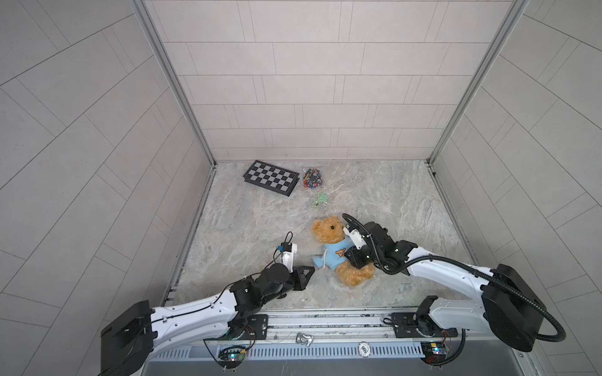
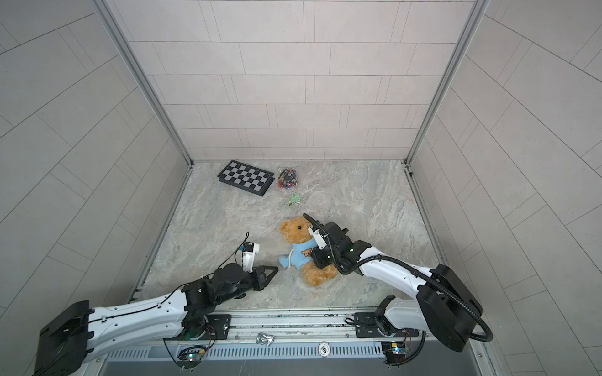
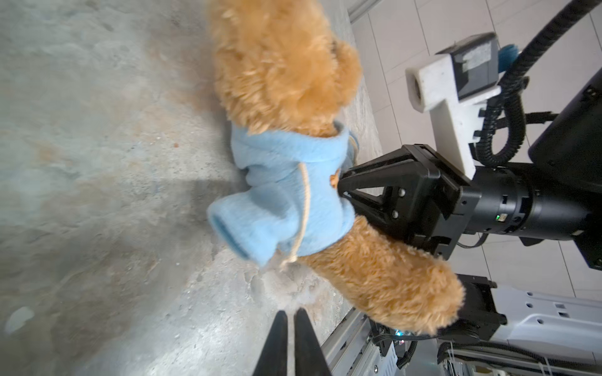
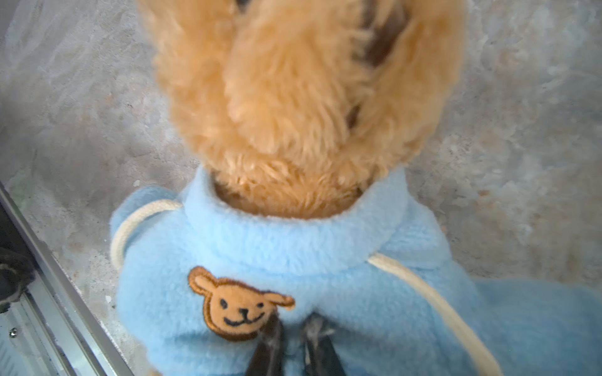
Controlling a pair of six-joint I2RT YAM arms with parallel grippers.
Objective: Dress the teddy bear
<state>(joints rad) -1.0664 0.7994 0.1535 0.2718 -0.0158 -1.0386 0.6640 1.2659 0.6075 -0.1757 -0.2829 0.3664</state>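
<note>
The teddy bear (image 1: 327,229) (image 2: 294,229) lies on its back on the marbled table, head toward the far wall. A light blue hoodie (image 1: 335,255) (image 4: 293,260) with a small bear-face patch covers its torso. One sleeve (image 3: 228,224) sticks out sideways, and no paw shows in its cuff. My right gripper (image 4: 294,320) (image 1: 350,257) is shut on a fold of the hoodie's chest, just beside the patch. My left gripper (image 3: 291,314) (image 1: 312,269) is slightly open and empty, hovering left of the bear and apart from it.
A folded chessboard (image 1: 271,177) and a clear bag of small coloured pieces (image 1: 312,178) lie near the back wall. Green bits (image 1: 321,198) lie just beyond the bear's head. The metal rail (image 1: 325,320) runs along the front edge.
</note>
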